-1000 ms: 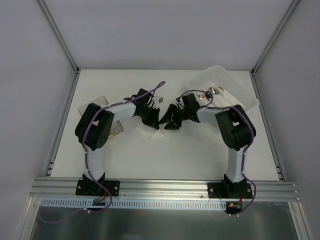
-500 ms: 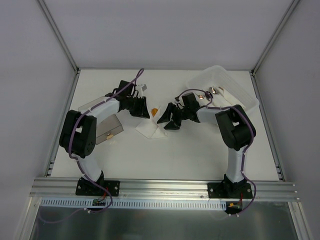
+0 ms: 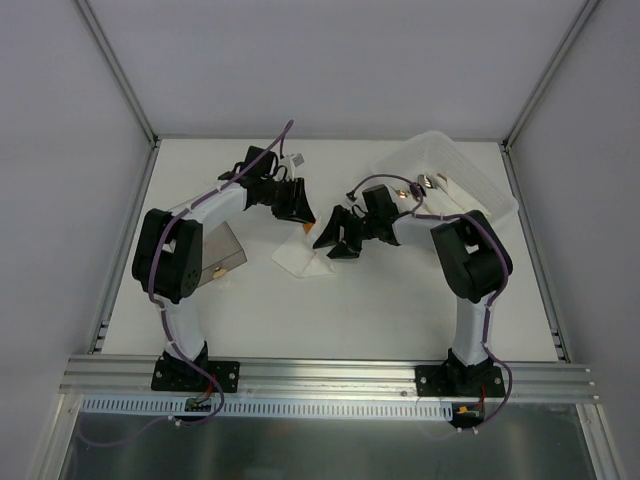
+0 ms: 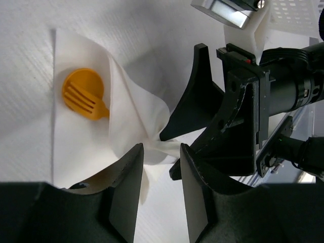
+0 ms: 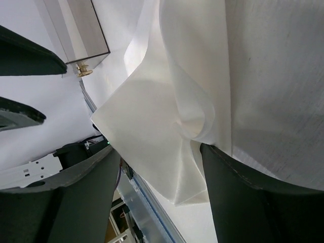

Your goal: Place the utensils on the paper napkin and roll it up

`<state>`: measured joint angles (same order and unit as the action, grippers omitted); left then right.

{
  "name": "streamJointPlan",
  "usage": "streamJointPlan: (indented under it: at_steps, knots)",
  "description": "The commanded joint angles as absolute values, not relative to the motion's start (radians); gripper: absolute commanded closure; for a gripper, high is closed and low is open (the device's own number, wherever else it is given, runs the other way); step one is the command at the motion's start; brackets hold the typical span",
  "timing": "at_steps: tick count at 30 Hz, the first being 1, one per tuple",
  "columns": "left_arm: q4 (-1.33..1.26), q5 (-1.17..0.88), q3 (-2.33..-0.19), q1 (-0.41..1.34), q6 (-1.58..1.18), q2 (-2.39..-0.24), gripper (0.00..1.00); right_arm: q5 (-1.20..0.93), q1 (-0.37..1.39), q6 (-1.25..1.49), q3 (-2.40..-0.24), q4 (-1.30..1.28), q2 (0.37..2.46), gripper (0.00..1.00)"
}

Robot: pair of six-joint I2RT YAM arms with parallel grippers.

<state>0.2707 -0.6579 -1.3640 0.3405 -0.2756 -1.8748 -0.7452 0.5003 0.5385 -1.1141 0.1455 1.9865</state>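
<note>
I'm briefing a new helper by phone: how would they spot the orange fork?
Near the middle of the white table lies a crumpled white napkin. The fork rests on it, its tined head showing and its handle tucked under a fold. It is bright orange, like the spoon under it.

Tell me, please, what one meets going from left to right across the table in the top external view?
In order: smoky clear plastic box → left hand → right hand → translucent white rectangular plastic tray.
</note>
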Motion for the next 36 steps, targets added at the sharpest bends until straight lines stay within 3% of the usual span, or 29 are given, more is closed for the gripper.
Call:
streamJointPlan:
  at_steps: [1, 8, 21, 36]
  knots:
    - [0.272, -0.722, -1.417, 0.357, -0.298, -1.899, 0.64, -0.716, 0.517, 0.477, -1.104, 0.150, 1.944, 0.31]
    - [0.273, -0.755, -1.385, 0.400, -0.288, -1.911, 0.68, -0.712, 0.529, 0.440, -1.112, 0.146, 1.937, 0.30]
    - [0.325, -0.761, -1.267, 0.402, -0.219, -1.878, 0.83, -0.704, 0.529, 0.382, -1.134, 0.100, 1.921, 0.18]
    - [0.382, -0.675, -1.252, 0.400, -0.184, -1.922, 0.92, -0.749, 0.543, 0.336, -1.177, 0.081, 1.838, 0.19]
